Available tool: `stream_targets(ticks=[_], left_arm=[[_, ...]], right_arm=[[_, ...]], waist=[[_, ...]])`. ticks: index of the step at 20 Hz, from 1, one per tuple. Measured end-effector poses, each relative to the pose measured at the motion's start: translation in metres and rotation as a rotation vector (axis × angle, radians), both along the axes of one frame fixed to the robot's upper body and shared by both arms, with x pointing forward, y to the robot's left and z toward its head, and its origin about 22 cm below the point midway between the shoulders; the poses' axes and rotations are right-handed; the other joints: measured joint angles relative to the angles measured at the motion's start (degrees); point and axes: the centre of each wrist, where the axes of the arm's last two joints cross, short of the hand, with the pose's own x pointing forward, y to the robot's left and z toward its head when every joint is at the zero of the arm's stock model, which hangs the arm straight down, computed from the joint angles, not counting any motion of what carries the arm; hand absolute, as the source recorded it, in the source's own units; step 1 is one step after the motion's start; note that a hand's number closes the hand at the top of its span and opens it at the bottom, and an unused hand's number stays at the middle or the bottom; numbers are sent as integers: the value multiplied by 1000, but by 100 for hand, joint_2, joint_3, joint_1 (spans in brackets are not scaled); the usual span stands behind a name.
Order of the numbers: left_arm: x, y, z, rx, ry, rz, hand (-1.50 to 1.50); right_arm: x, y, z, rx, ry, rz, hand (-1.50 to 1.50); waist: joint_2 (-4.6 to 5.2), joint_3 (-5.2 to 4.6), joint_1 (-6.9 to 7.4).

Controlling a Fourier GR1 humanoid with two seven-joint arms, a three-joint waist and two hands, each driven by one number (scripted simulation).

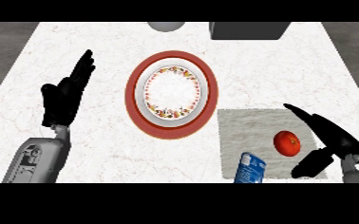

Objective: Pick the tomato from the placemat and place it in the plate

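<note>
The tomato (287, 143) lies on the grey placemat (245, 128), to the right of the red-rimmed plate (133, 95). A blue carton (249, 168) stands at the mat's near edge, close to the tomato. A grey round object (166, 26) and a dark box (249, 30) are seen at the view's top. The right hand (329, 134) is held open just beside the tomato, with fingers straight, thumb apart and nothing gripped. The left hand (64, 97) is shown open, fingers up, left of the plate.

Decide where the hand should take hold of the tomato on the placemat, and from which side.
Grip the tomato around its round middle, with fingers and thumb on opposite sides. Come from its right, where the open right hand is. The blue carton stands at its lower left, crowding that side.
</note>
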Motion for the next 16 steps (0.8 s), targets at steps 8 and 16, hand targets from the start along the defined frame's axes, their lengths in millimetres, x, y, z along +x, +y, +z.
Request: stream_targets(ticks=[8, 16], left_arm=[[4, 1, -6, 1, -2, 6, 0], [-2, -1, -6, -3, 2, -1, 0]], right_arm=[[6, 2, -30, -11, 34, -1, -150], [9, -4, -44, -34, -62, -6, 150]], waist=[[0, -1, -8], [-12, -14, -4]])
